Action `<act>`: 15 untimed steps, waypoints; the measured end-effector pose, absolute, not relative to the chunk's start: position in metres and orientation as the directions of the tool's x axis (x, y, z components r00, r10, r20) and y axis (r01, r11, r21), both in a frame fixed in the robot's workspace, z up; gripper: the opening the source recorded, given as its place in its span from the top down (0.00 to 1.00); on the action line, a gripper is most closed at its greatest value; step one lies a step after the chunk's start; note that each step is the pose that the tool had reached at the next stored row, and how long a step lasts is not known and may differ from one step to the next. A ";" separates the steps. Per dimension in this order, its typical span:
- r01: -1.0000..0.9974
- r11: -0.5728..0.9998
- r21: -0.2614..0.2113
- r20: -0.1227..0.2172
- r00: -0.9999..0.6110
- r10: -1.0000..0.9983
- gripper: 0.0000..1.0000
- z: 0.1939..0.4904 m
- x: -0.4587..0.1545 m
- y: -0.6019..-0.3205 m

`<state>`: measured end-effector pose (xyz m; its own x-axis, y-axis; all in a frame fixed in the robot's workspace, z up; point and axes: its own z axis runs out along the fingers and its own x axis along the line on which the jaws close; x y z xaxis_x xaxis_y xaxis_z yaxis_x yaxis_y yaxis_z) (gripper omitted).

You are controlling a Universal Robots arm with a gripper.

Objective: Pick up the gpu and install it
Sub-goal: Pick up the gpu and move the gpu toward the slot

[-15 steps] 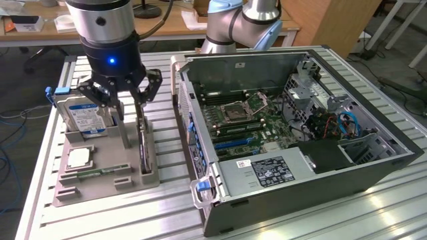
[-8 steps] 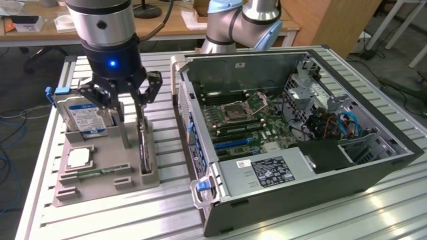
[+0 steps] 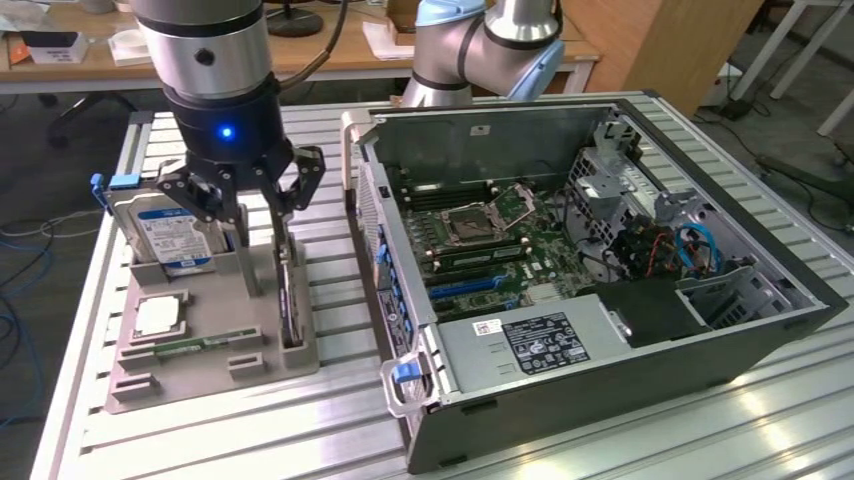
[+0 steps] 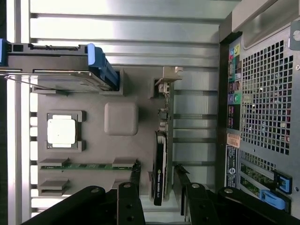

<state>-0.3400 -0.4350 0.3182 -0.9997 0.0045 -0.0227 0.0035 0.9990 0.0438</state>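
The gpu (image 3: 291,308) stands on edge in a slot of the grey parts holder (image 3: 200,375), a thin dark card seen edge-on. In the wrist view the gpu (image 4: 160,164) runs as a narrow dark strip, with its silvery bracket end (image 4: 168,79) at the far tip. My gripper (image 3: 260,240) hangs just above it, open, and its fingers (image 4: 136,174) straddle the card on both sides without touching it. The open computer case (image 3: 747,300) lies to the exterior view's right, with its green motherboard (image 3: 494,240) and blue slots (image 3: 461,290) exposed.
The holder also carries a silver hard drive (image 3: 167,235) with blue rails, a processor (image 3: 158,315) and a narrow memory stick (image 3: 200,345). A grey post (image 4: 121,118) rises beside the card. The case's perforated rear wall (image 4: 265,93) is close by. A second arm (image 3: 481,40) stands behind.
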 end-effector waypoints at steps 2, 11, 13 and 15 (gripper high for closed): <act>0.003 0.999 0.044 -0.023 -1.000 0.004 0.59 0.317 -0.340 -0.435; 0.003 0.999 0.044 -0.023 -1.000 0.004 0.59 0.312 -0.340 -0.435; 0.003 0.999 0.044 -0.023 -1.000 0.004 0.59 0.311 -0.340 -0.435; 0.003 0.999 0.044 -0.023 -1.000 0.004 0.59 0.310 -0.340 -0.435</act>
